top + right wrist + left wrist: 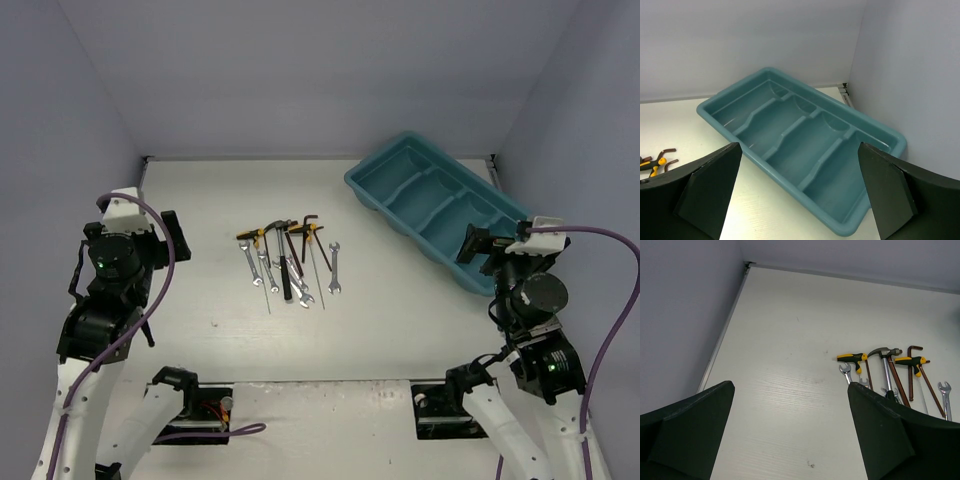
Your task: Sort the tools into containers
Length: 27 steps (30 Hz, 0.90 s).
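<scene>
The tools [288, 262] lie in a loose cluster at the table's middle: silver wrenches [334, 268], a hammer [884, 353], dark hex keys [911, 365] and yellow-and-black handled tools [852, 358]. The teal-blue tray [420, 195] with parallel long compartments sits at the back right, and nothing lies in it. My left gripper [176, 238] is open and empty, raised left of the tools; in its wrist view [791, 386] bare table shows between the fingers. My right gripper [478, 245] is open and empty, raised over the tray's near end [799, 146]. The tray [770, 125] fills the right wrist view.
Purple walls enclose the table on the left, back and right. The tray lies at an angle close to the right wall. A few tool handles [655, 161] show at the left edge of the right wrist view. The arm bases stand at the near edge.
</scene>
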### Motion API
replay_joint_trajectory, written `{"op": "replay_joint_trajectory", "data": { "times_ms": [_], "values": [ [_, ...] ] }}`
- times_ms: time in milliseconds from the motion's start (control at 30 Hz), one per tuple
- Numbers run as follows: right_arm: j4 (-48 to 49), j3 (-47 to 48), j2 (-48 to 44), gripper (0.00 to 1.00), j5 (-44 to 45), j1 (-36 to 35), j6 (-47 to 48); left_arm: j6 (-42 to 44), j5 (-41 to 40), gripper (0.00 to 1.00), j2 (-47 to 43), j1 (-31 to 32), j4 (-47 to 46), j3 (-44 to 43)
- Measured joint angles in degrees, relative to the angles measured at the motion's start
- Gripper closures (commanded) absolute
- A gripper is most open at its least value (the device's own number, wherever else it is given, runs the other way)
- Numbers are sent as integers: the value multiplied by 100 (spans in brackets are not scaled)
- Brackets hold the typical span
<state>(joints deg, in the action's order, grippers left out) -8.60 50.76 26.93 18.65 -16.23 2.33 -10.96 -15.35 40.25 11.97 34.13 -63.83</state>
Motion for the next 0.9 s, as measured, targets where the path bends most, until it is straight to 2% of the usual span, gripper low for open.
{"op": "replay_joint_trajectory", "data": {
  "times_ms": [233,367,533,733,900],
  "values": [
    [11,0,212,0,-3,0,-119,4,-26,5,2,0,0,0],
    [30,17,646,0,-235,0,-183,4,-170,5,35,0,13,0],
    [43,207,1791,0,-598,2,-546,4,-325,5,137,0,38,0],
    [72,933,3528,0,-1114,-192,-996,14,-434,5,310,0,212,-2],
    [95,1576,4763,14,-1078,-918,-1176,28,-466,4,363,0,345,-2]
  ]
}}
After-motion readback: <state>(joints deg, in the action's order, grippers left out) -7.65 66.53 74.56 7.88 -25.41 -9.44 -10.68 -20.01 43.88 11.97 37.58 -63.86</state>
